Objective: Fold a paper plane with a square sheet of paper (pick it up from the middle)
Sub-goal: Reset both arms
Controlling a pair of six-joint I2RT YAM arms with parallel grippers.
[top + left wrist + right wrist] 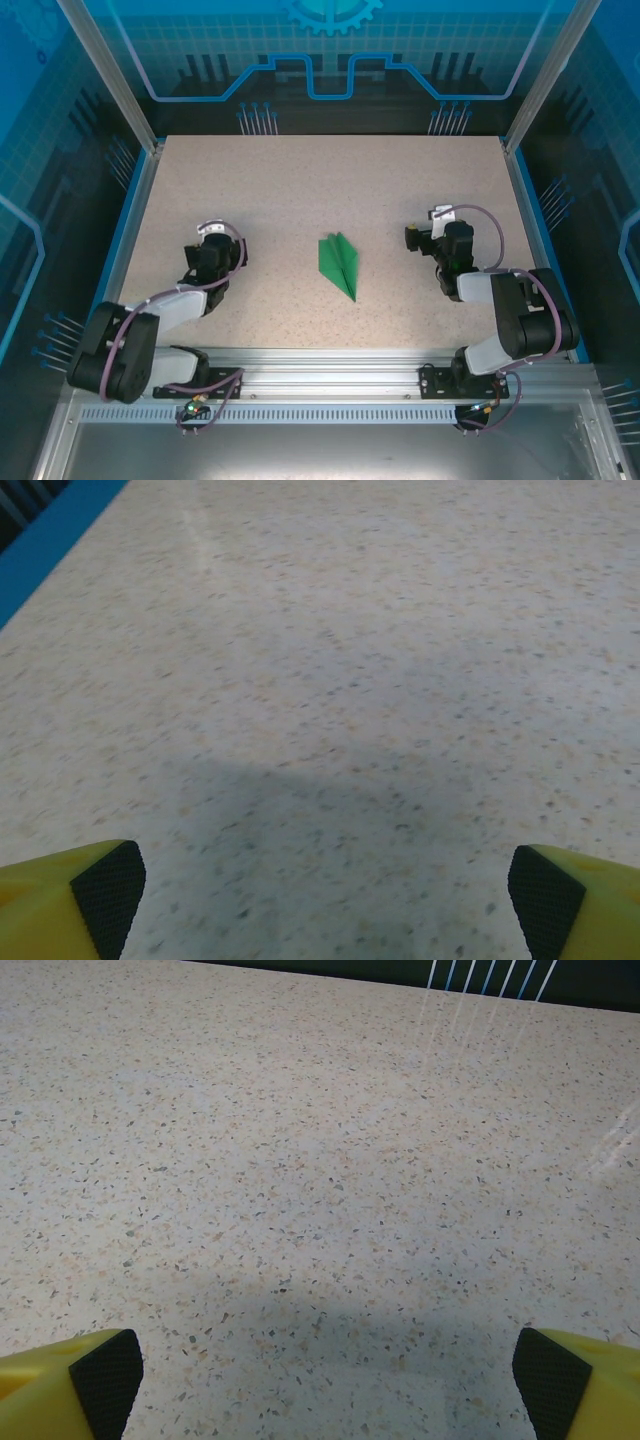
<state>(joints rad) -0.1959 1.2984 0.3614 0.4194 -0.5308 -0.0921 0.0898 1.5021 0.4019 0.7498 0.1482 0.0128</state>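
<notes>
Top external: the paper plane lies folded on the table. I have the left gripper and right gripper well apart on either side of it, so I judge the folding done.

Left wrist: jaws spread wide, holding nothing.

Right wrist: likewise apart and empty.
</notes>
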